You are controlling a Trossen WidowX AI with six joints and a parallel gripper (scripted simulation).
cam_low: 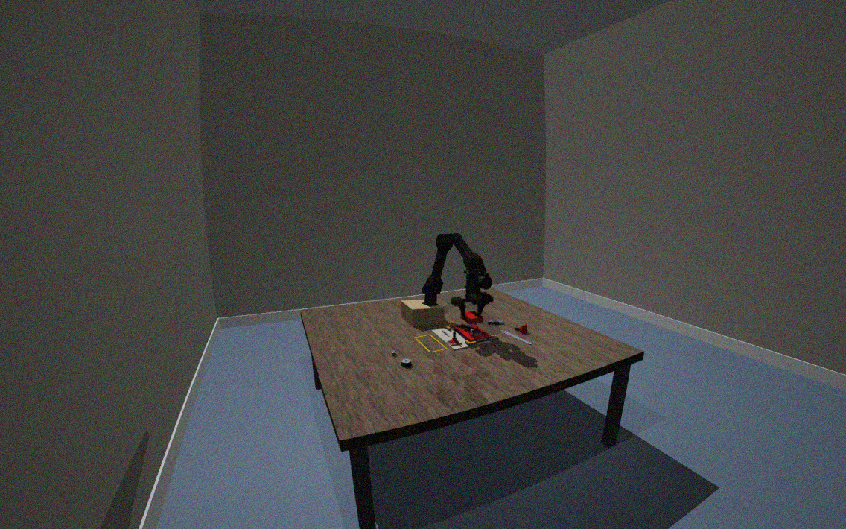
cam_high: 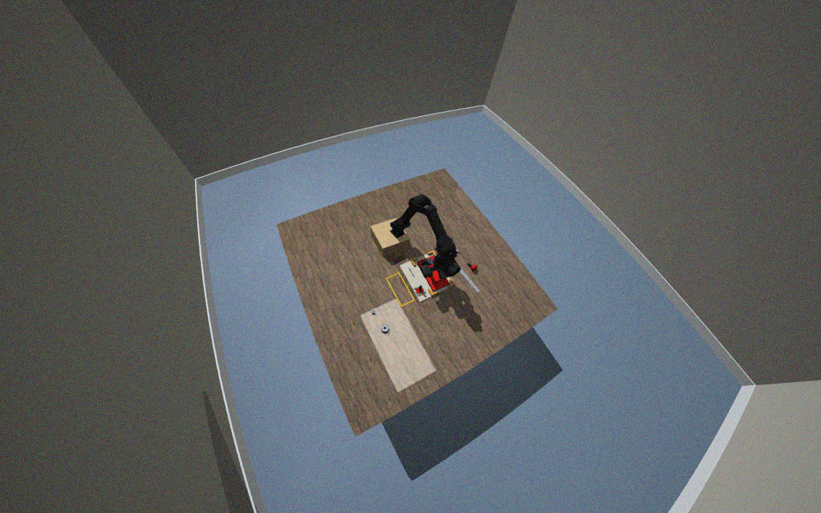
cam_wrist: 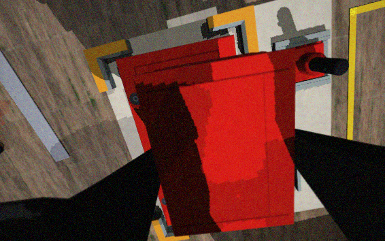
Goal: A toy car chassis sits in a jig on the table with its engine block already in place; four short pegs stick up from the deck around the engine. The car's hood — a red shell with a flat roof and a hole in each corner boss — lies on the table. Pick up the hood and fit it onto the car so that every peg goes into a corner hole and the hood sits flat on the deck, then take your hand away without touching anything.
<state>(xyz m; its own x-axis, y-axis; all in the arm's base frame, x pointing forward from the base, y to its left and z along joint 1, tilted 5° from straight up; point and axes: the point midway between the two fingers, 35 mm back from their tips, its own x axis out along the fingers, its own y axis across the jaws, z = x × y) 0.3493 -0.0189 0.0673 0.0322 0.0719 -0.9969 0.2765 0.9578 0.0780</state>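
Plain room — bare walls, worktable (cam_high: pixel 337 255) (cam_low: pixel 373 381)
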